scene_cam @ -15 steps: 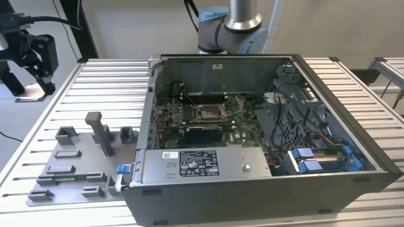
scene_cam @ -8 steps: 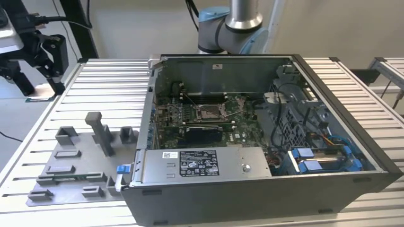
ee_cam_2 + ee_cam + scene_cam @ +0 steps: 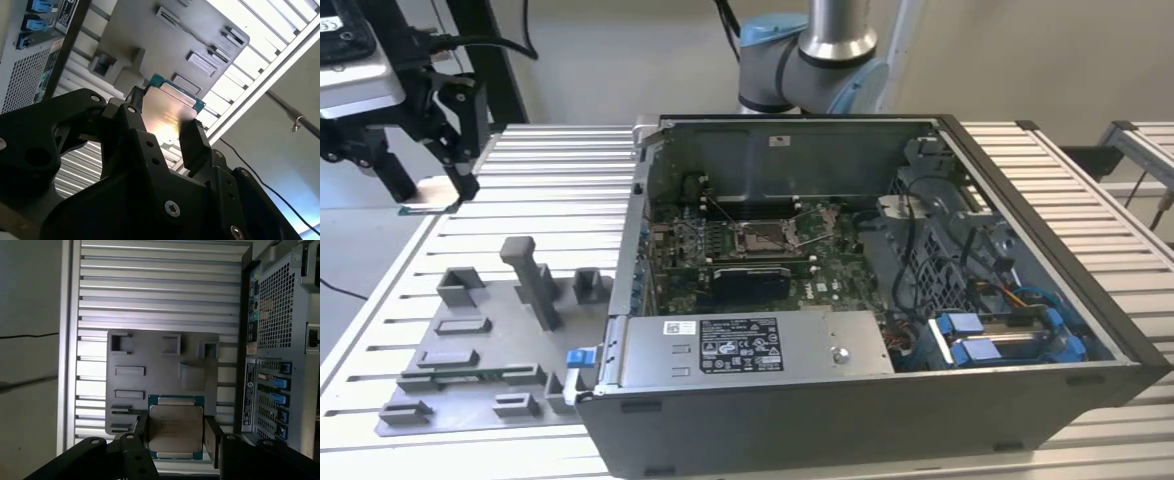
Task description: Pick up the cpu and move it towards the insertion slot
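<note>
**Table:** silver ribbed aluminium table [image 3: 547,165], running across the exterior view beneath everything else.

**Computer case:** open dark-grey metal computer case [image 3: 854,425], from the centre to the right of the exterior view. It lies on the table with a green circuit board [image 3: 834,285] exposed inside.

**Tray:** flat grey plastic tray [image 3: 474,345] with raised blocks, at the lower left of the exterior view, just beside the case.

**Gripper:** black two-fingered gripper [image 3: 427,195], at the upper left of the exterior view, raised over the table's edge and well apart from the case opening. Its fingers [image 3: 212,437] are clamped against opposite edges of the cpu.

**Insertion slot:** square insertion slot [image 3: 767,237] with a shiny metal frame and dark centre, on the board at the middle of the exterior view.

**Cpu:** small flat square cpu [image 3: 176,426] with a silvery metal top and green rim. It is held between the fingers in both wrist views, clear of the tray and well apart from the slot.
</note>
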Available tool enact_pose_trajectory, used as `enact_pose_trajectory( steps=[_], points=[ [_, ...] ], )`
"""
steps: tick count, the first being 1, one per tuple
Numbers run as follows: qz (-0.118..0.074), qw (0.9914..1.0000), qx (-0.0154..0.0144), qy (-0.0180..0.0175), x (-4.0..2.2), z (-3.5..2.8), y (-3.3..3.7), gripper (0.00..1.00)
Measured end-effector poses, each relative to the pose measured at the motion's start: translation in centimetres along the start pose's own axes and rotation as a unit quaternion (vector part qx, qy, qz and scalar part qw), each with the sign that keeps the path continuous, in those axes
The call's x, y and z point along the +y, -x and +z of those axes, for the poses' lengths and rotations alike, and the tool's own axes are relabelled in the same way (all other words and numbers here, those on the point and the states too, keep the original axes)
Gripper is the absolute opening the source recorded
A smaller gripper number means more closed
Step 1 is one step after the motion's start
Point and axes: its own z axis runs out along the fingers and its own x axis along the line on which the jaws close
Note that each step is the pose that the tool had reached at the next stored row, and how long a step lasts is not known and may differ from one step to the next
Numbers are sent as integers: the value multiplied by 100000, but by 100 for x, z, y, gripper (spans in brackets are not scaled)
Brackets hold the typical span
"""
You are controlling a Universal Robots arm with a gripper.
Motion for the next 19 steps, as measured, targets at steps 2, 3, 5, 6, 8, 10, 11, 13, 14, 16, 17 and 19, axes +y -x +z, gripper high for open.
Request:
enact_pose_trajectory(
  steps=[2,3,5,6,8,10,11,13,14,16,17,19],
  points=[
    [-2,100000,-3,3,-1,1,49,0],
    [-2,100000,-4,4,-2,1,72,0],
    [-1,100000,0,-1,-3,1,121,0],
    [1,100000,-1,2,-3,1,145,0],
    [0,100000,-1,1,-5,1,190,0],
    [-1,100000,-5,4,-6,2,236,0],
    [1,100000,-4,5,-6,2,260,0],
    [-3,100000,-3,1,-8,3,323,0],
    [-3,100000,0,0,-9,2,357,0],
    [0,100000,-2,1,-11,3,430,0],
    [2,100000,-2,3,-12,4,469,0],
    [-4,100000,-1,1,-14,4,554,0]
  ],
)
